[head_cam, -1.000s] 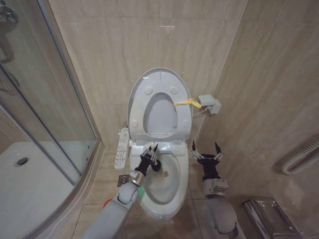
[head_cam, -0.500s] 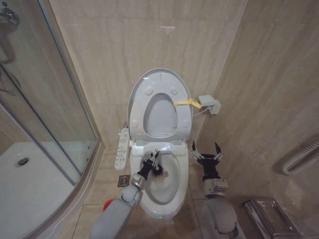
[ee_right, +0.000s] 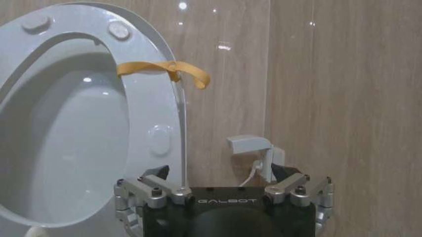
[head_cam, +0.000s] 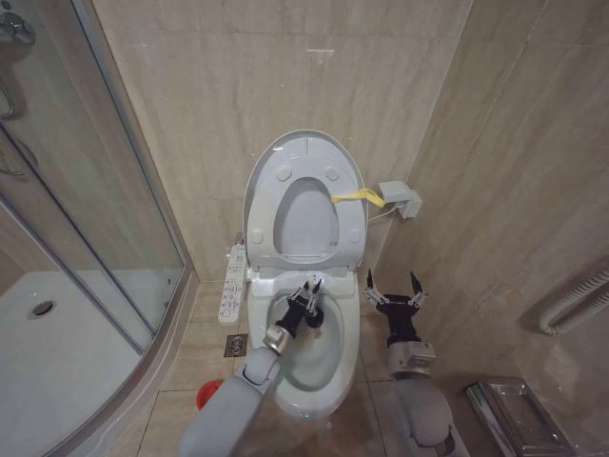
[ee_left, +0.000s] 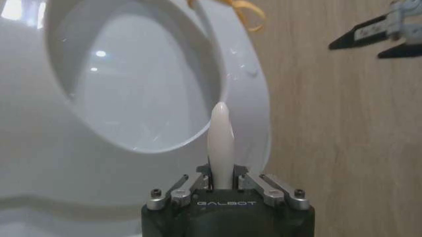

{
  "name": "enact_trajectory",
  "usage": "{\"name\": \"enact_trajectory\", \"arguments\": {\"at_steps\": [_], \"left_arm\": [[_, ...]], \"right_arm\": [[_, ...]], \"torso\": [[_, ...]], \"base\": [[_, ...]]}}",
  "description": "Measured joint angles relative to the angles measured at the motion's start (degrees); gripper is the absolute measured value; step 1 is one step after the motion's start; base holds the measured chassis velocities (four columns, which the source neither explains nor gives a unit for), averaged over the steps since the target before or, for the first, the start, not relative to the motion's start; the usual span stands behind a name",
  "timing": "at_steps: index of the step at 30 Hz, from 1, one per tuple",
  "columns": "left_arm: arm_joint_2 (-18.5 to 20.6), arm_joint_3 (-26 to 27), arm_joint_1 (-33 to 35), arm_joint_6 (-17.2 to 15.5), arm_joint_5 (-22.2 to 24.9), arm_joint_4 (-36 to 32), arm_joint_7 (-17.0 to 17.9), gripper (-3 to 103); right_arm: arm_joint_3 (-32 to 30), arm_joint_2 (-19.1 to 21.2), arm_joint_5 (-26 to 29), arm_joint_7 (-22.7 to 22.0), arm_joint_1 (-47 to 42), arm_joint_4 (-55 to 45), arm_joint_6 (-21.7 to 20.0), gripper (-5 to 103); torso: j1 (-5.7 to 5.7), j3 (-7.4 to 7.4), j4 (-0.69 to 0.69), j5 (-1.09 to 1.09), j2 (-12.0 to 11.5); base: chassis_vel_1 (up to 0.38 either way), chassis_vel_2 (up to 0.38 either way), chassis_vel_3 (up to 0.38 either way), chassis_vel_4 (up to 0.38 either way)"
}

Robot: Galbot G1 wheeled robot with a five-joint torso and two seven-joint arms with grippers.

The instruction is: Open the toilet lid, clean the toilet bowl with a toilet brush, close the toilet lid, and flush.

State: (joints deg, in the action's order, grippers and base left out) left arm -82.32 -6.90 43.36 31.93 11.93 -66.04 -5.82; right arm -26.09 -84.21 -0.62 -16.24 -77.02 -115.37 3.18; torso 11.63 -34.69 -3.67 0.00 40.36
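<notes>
While brush-gripping, left hand (head_cam: 312,288) above toilet bowl (head_cam: 345,376).

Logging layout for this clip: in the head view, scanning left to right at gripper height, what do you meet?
Shower tray → button panel → left gripper, shut on the toilet brush over the toilet bowl → right gripper, open → wall pipes.

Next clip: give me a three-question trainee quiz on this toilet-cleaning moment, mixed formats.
1. True or false: the toilet lid is raised.
2. Which claw holds the toilet brush? A) left B) right
3. Fill in: the right claw waits open beside the toilet ____.

Key:
1. True; it leans against the wall.
2. A; the left claw grips the handle over the toilet bowl.
3. bowl
</notes>
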Motion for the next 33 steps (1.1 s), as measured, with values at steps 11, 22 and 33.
{"name": "enact_trajectory", "arguments": {"at_steps": [11,22,33], "left_arm": [[-1.25,0.84,-1.93,2.49,-2.9,11.1,-0.34,20],[-1.89,-0.15,0.17,1.24,-2.99,2.44,0.06,20],[-1.74,1.15,-0.97,2.71,-4.29,10.81,-0.84,20]], "right_arm": [[0.0,0.0,0.0,0.0,0.0,0.0,0.0,100],[0.0,0.0,0.0,0.0,0.0,0.0,0.0,100],[0.01,0.0,0.0,0.02,0.0,0.0,0.0,100]], "torso": [[0.0,0.0,0.03,0.01,0.0],[0.0,0.0,-0.02,0.01,0.01],[0.0,0.0,0.03,0.01,0.01]], "base": [[0.0,0.0,0.0,0.0],[0.0,0.0,0.0,0.0],[0.0,0.0,0.0,0.0]]}}
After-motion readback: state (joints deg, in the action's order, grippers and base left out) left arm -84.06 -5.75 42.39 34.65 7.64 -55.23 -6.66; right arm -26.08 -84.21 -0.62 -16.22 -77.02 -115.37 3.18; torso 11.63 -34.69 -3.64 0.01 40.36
